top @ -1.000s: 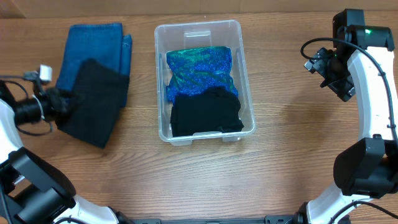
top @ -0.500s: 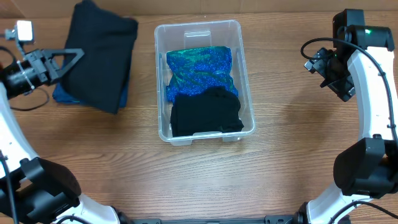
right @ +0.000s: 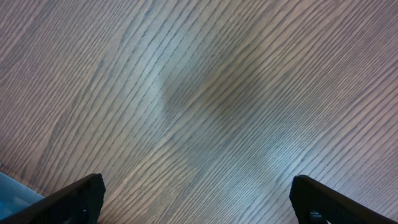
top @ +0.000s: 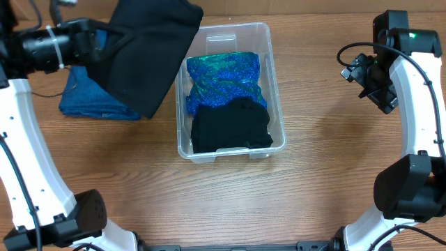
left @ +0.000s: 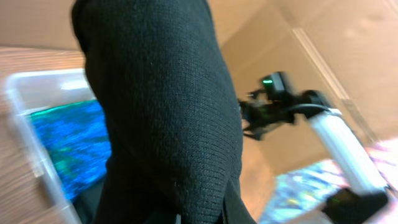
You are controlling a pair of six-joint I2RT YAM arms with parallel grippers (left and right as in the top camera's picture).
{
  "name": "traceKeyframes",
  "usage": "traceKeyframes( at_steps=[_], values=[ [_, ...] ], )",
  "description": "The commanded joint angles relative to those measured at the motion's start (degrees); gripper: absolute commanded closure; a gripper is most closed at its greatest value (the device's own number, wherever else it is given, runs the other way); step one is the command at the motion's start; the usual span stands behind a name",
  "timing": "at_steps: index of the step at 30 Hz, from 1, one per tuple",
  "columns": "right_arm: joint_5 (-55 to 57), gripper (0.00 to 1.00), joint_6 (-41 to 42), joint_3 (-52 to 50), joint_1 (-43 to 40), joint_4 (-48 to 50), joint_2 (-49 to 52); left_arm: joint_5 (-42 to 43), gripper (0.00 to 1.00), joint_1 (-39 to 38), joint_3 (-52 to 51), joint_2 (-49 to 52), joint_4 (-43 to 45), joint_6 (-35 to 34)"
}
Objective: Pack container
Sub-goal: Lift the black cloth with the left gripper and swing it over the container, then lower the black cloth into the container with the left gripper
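My left tool (top: 94, 43) is closed on the black garment (top: 150, 56), lifted so it hangs free at the left rim of the container (top: 226, 33) mid-surface (top: 313, 174), while my right tool (right: 199, 199) stands wide open, well apart, I think to leave room.

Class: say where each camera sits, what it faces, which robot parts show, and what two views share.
Overhead: above table, looking down on container, left arm, right arm.
Left wrist: on left arm, facing held black cloth; right arm beyond.
Right wrist: on right arm, facing bare table; open fingers.
Shared: overhead, left wrist show the cloth.
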Motion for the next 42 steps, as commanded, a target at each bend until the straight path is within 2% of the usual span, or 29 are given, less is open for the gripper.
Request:
traceKeyframes(
  at_steps=[1,3,7,13,20,29,38,40,42],
  values=[
    [0.8,0.0,0.3,-0.1,-0.2,0.2,-1.1,-12.9,0.96,-6.8,6.6,-2.1,3.6,-13.5],
    [0.8,0.0,0.3,-0.1,-0.2,0.2,-1.1,-16.4,0.96,-11.5,6.9,-2.1,6.8,-20.9],
    [0.8,0.0,0.3,-0.1,-0.2,0.2,-1.1,-32.4,0.96,-21.9,6.8,-1.7,9.4,-35.3],
    [0.8,0.0,0.3,-0.1,-0.2,0.2,-1.1,-55.1,0.96,-35.7,6.7,-0.3,11.1,-49.5],
    [0.8,0.0,0.3,-0.1,-0.2,0.2,-1.1,-57.1,0.96,-41.1,6.4,6.2,10.7,-57.3],
    [0.8,0.0,0.3,-0.1,-0.2,0.2,-1.1,-53.6,0.96,-42.3,6.4,16.1,11.1,-57.8],
    [0.8,0.0,0.3,-0.1,-0.2,0.2,-1.1,-52.3,0.96,-42.4,6.4,21.3,22.7,-53.6],
    [0.8,0.0,0.3,-0.1,-0.2,0.2,-1.1,-52.3,0.96,-42.5,6.4,22.4,23.6,-53.4],
    [0.8,0.0,0.3,-0.1,-0.2,0.2,-1.1,-52.3,0.96,-42.5,6.4,23.5,23.6,-50.0]
  ],
)
